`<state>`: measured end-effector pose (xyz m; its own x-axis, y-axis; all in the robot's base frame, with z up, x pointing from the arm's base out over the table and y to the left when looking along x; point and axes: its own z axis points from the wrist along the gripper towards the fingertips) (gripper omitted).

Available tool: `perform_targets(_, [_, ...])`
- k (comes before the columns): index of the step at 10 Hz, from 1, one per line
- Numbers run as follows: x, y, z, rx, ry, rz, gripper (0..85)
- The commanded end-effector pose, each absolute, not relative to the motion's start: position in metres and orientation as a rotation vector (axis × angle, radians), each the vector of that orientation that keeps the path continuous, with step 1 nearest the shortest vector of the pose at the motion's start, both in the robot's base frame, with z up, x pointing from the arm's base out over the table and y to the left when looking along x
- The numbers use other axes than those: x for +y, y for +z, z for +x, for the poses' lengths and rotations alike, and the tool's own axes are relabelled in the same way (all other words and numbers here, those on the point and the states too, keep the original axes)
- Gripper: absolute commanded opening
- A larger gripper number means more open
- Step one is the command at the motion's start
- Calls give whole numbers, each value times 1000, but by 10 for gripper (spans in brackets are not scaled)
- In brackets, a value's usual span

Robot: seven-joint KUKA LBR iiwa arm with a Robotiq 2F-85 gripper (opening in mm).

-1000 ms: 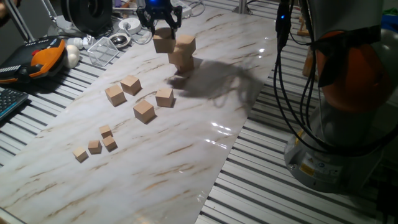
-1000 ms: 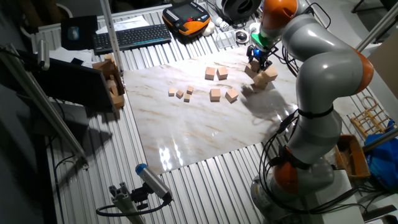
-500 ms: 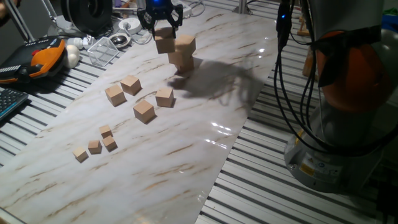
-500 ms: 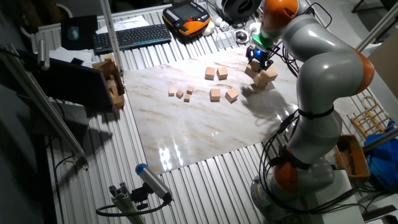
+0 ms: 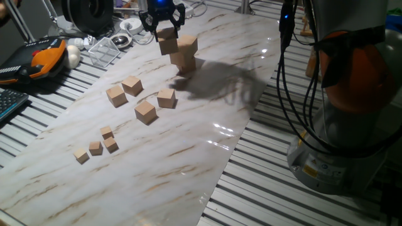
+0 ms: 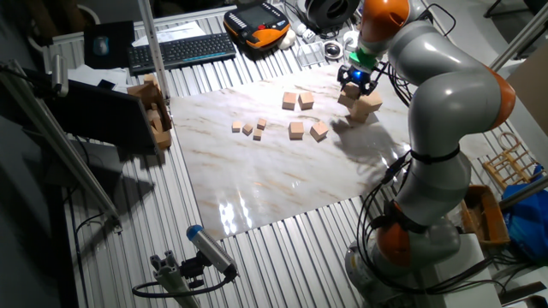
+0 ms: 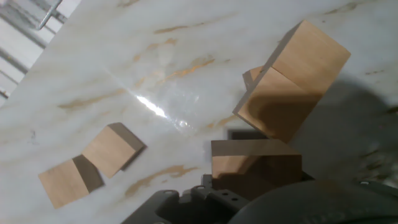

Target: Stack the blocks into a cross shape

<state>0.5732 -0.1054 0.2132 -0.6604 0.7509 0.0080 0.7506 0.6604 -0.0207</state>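
Overhead, the arm reaches across the marble table (image 5: 188,157) with its wrist pointing straight down, and the gripper (image 5: 162,22) hangs at the far end with its fingers closed on the held block (image 5: 167,43), lifted off the surface. Just at 3 o'clock of that block stands the stack (image 5: 184,53), seemingly two cubes high, though the hand view leaves its base unclear. Four loose blocks (image 5: 141,98) lie well apart toward 7 o'clock of the stack, and the smaller cubes (image 5: 99,144) sit farther out along the same direction.
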Motion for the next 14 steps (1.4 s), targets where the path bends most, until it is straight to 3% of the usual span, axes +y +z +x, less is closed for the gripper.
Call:
perform_targets(1, [-105, 213, 573, -3113, 22, -403, 0])
perform_targets(6, [-105, 213, 573, -3139, -19, -323, 0])
perform_targets(14, [-113, 214, 576, -3172, 67, -64, 0])
